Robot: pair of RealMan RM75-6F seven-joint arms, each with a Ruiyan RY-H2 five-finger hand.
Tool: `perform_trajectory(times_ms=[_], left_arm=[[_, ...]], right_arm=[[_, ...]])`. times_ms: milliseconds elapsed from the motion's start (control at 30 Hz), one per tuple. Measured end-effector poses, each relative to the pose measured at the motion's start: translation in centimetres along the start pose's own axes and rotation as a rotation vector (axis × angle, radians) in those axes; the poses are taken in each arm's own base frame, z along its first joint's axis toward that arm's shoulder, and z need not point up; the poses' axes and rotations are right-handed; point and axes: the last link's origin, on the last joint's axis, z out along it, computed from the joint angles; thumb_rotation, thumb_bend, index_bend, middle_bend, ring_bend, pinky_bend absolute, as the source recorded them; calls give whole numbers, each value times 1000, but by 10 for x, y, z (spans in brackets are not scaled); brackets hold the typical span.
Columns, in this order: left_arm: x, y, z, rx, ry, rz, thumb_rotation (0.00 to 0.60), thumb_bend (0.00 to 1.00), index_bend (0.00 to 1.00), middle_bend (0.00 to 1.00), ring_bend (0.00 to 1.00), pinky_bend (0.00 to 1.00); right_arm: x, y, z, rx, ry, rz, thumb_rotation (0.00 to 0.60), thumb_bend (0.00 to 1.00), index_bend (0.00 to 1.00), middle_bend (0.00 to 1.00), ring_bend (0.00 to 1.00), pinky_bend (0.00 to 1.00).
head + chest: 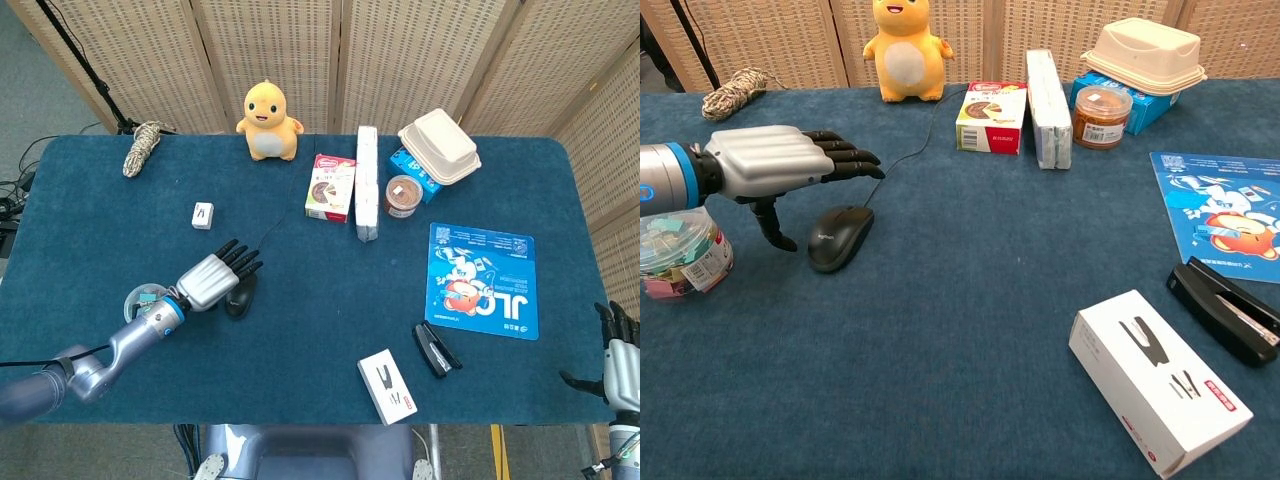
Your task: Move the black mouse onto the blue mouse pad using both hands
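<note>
The black mouse (pixel 839 238) (pixel 243 295) lies on the blue cloth left of centre, its cord running back toward the yellow toy. My left hand (pixel 780 169) (pixel 216 276) hovers just above and left of it, fingers stretched out flat and apart, thumb hanging down beside the mouse, holding nothing. The blue mouse pad (pixel 483 279) (pixel 1225 213) lies flat at the right side of the table. My right hand (pixel 618 352) shows only in the head view, off the table's front right corner, fingers spread and empty.
A clear jar of clips (pixel 678 251) stands under my left wrist. A black stapler (pixel 1227 308) and a white box (pixel 1158 379) lie at the front right. Snack boxes (pixel 992 117), a cup (pixel 1099 116), a yellow toy (pixel 904 45), a rope coil (pixel 731 92) line the back.
</note>
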Motion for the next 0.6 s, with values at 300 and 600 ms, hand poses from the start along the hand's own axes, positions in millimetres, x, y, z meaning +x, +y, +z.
perform_trajectory(times_ms=[300, 600], left_arm=[[2, 15, 19, -28, -5, 25, 600, 0, 0, 0, 0, 1], [1, 20, 25, -52, -32, 38, 600, 40, 217, 155, 176, 265]], right_arm=[[3, 3, 0, -4, 5, 8, 600, 0, 0, 0, 0, 0], [5, 4, 0, -7, 13, 11, 600, 0, 0, 0, 0, 0]])
